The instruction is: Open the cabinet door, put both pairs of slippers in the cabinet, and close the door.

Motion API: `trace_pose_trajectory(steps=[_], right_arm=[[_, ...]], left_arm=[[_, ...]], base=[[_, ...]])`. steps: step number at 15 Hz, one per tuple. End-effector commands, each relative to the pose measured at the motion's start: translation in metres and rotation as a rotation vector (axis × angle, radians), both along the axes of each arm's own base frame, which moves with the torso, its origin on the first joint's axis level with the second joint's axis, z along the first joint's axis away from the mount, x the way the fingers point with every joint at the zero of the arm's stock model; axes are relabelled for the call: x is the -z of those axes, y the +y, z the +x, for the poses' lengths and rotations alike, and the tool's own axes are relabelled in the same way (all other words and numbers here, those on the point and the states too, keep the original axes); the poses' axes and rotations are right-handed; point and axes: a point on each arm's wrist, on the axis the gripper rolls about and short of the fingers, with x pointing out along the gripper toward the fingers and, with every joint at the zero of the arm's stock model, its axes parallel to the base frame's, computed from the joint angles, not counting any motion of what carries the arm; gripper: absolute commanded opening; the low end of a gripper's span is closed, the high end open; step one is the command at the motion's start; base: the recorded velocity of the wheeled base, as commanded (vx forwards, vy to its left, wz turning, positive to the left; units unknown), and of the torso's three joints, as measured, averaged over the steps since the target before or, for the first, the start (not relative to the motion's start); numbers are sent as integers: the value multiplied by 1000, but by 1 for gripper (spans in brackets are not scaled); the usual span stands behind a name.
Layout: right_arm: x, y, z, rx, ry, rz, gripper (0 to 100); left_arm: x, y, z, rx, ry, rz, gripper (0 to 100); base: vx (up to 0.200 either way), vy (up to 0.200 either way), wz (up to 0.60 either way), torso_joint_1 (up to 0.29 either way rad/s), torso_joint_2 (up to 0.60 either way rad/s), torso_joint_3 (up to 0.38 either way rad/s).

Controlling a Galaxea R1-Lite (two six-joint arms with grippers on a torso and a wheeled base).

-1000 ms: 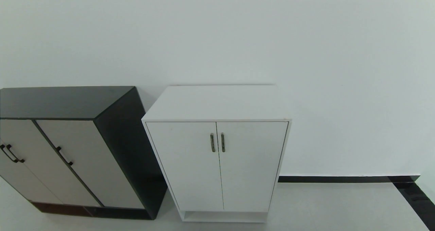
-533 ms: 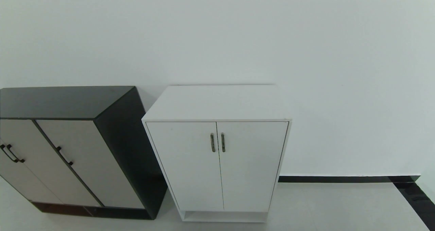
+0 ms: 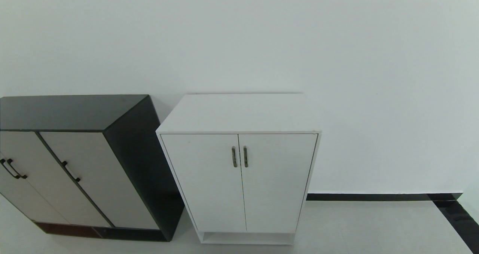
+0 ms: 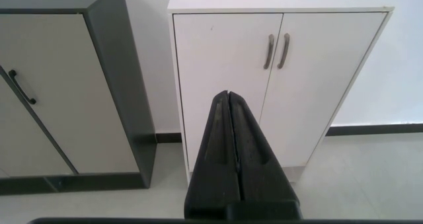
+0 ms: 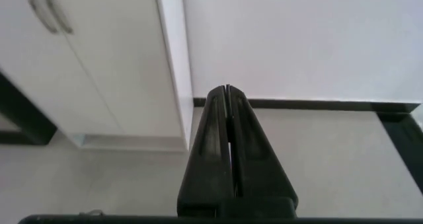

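Observation:
A white two-door cabinet (image 3: 239, 179) stands against the wall, both doors closed, with two grey vertical handles (image 3: 239, 156) side by side at the middle seam. My left gripper (image 4: 227, 98) is shut with nothing in it, held well back from the white cabinet (image 4: 277, 85) and pointing toward its left door. My right gripper (image 5: 227, 92) is also shut and holds nothing; it sits off the right side of the white cabinet (image 5: 92, 59), over the floor.
A black cabinet (image 3: 75, 160) with beige doors and black handles stands close to the left of the white one. A black baseboard strip (image 3: 381, 197) runs along the wall at the right and turns along the grey floor (image 3: 374, 228).

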Motion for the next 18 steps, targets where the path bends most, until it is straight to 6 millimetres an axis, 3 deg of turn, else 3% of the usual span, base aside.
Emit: trace_pose_trajectory(steps=[1,9,18], right_arm=[[2,0,-8,24,-103,-1,0],[2,0,-11,36,-151,87,0],[2,0,-11,29,-149,70,0]], left_arm=[[0,0,0,0,0,0,0],[0,0,0,-6,0,0,0],[0,0,0,-6,-2,0,0]], base=[[0,0,0,0,0,0],[0,0,0,0,0,0],[0,0,0,0,0,0]])
